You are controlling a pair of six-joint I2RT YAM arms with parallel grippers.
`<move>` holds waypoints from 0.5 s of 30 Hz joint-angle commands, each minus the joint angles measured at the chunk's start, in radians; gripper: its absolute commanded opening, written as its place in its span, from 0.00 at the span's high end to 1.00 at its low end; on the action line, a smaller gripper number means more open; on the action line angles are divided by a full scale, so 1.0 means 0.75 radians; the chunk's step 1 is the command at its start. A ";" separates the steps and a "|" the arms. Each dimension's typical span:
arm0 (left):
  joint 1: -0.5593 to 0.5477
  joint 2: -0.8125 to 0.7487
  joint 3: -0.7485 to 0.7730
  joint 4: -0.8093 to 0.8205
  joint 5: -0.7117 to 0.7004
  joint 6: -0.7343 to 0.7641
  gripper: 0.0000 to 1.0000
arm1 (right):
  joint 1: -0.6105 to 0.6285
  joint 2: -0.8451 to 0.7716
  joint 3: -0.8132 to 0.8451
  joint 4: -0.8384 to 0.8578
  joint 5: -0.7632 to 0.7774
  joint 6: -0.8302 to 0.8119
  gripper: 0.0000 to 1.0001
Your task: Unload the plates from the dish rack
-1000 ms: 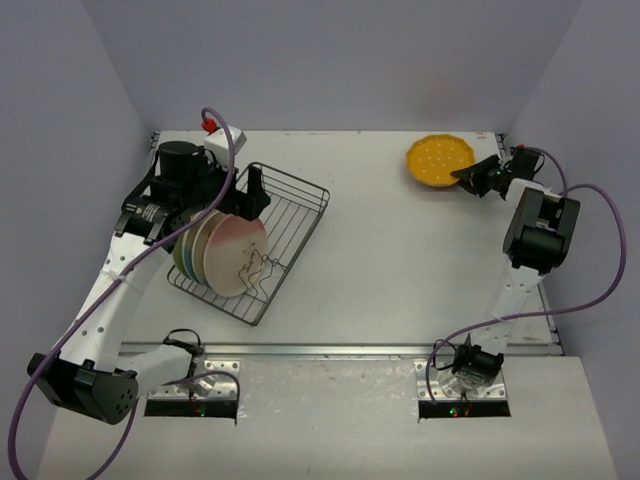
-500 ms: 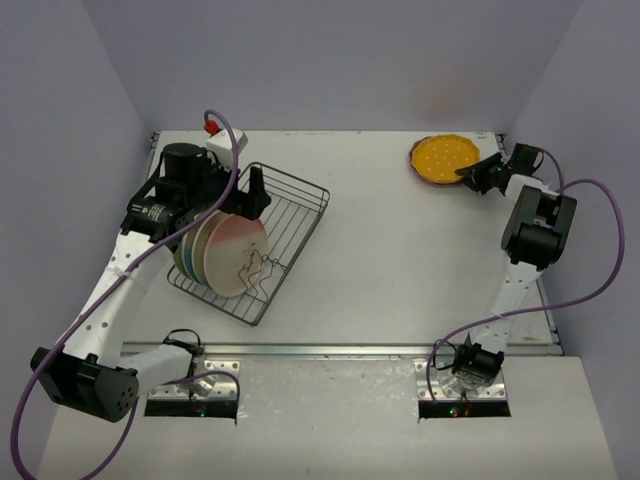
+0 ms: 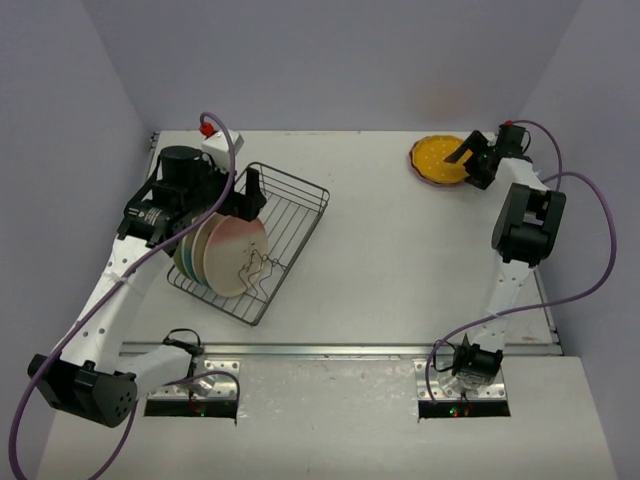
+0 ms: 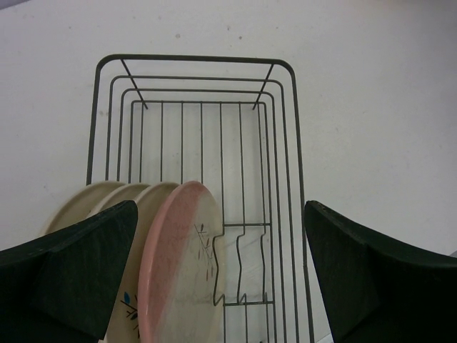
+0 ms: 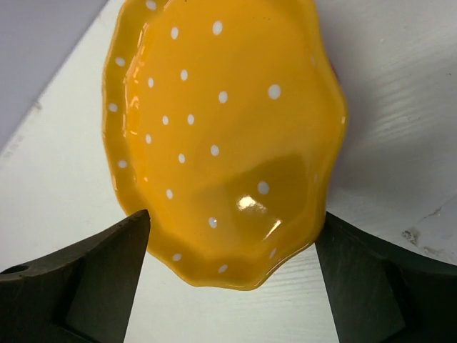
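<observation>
Lowered, yellow plate (image 3: 437,156) now sits at white table's (image 3: 400,260) far corner.

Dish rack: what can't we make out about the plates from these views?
- Count of plates in the dish rack: top view, the left arm covers the rear ones; left wrist view, the left gripper finger hides their lower parts.
- Rack's near end: left wrist view, cut off by the bottom edge.
- Under the orange plate: top view, only a thin dark rim, too small; right wrist view, the plate covers it.
</observation>
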 commanded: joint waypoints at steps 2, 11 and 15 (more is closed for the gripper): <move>-0.001 -0.071 0.014 -0.007 -0.130 0.022 0.00 | 0.139 -0.098 0.164 -0.170 0.313 -0.366 0.01; -0.001 -0.056 0.025 -0.130 -0.446 0.103 0.00 | 0.169 -0.082 0.221 -0.264 0.409 -0.469 0.01; 0.000 -0.082 -0.016 -0.170 -0.488 0.148 0.06 | 0.169 -0.189 0.117 -0.242 0.461 -0.586 0.01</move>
